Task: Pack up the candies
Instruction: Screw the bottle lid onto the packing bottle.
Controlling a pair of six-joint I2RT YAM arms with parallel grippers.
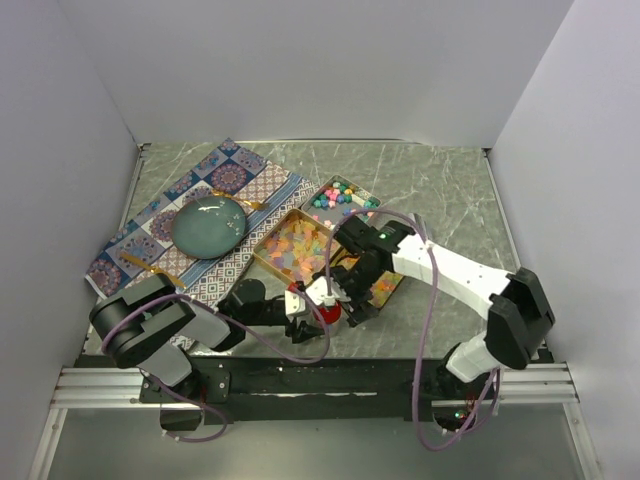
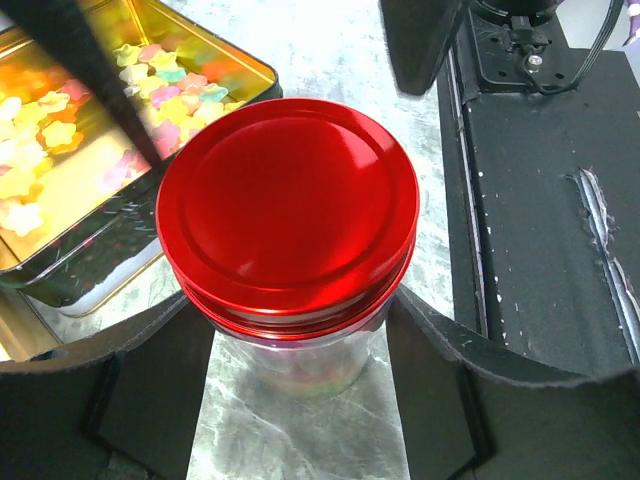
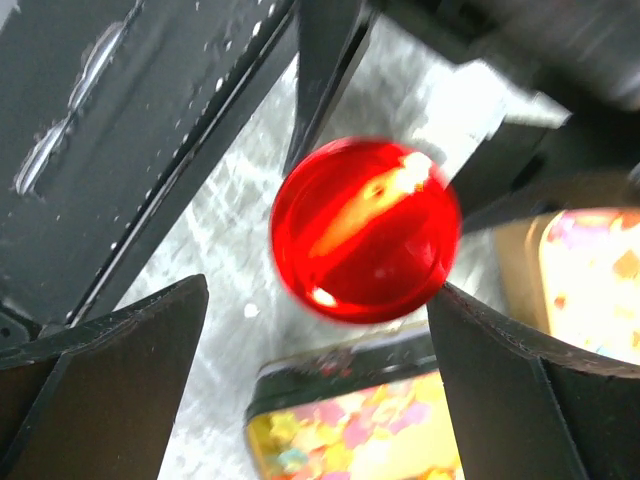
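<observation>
Arms: two, with the left gripper (image 2: 292, 330) and the right gripper (image 3: 318, 290) meeting at the front middle of the table (image 1: 440, 190).
Jars: one, made of clear glass (image 2: 300, 360), with one red lid (image 2: 288, 205) on top. It stands on the table at 6 o'clock from the middle tin.
Gold tins (image 1: 258, 250): three (one is mostly hidden under the right arm).
Candies (image 1: 338, 197): too many to count. Brightly coloured ones lie scattered in the tin at 1 o'clock from the middle tin. Yellow and pink ones fill the middle tin. Orange ones show in the tin at 4 o'clock. Some more sit inside the jar.
Left gripper: grasping the jar, with one finger on each side of the glass, just under the lid.
Right gripper: let go, its two fingers spread wide. The lid shows between them, lower down.
Bowl (image 1: 210, 226): one, blue-green and round. It sits on one patterned cloth (image 1: 150, 225) at the 9 o'clock side of the table.
Only the top view shows: all three tins, the bowl, the cloth and both arms together.
Only the left wrist view shows: the candies inside the jar, and that the candies in the tin beside it are little star shapes.
Only the right wrist view shows: the lid from right above (it looks blurry), with a tin corner at 6 o'clock and another at 3 o'clock.
</observation>
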